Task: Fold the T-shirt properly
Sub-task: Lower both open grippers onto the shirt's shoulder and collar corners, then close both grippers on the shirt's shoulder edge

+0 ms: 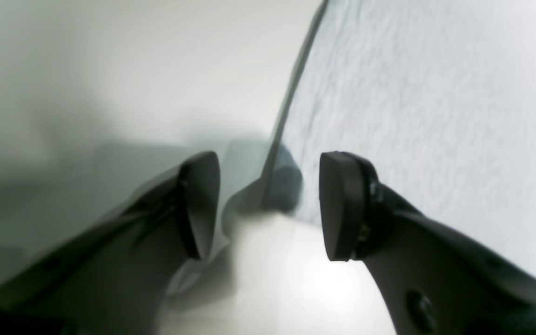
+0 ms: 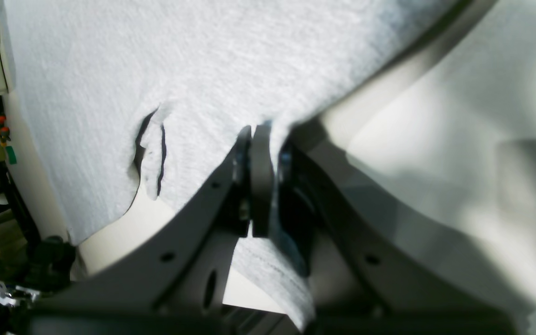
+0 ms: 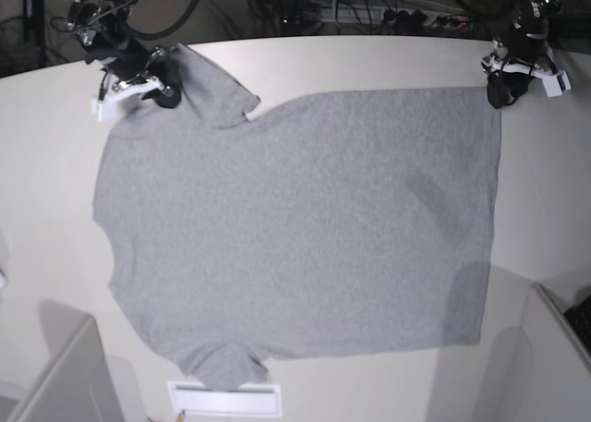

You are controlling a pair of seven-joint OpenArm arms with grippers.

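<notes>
The T-shirt [image 3: 295,228] is lying spread flat across the worktop [image 3: 369,57], plain side up. The right claw [image 2: 261,139] is pinching the far-left sleeve, ready to lift. The left claw [image 1: 268,204] is hovering released over the far-right hem corner, with bare worktop on one side.

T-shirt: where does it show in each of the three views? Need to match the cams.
Left wrist: T-shirt fills the right half; its edge runs between the open left gripper fingers.
Right wrist: fills the upper left and centre, its edge pinched in the shut right gripper.
Base: spread flat across the middle of the table.
Shared landmark: the shirt's edge against the pale table.
</notes>
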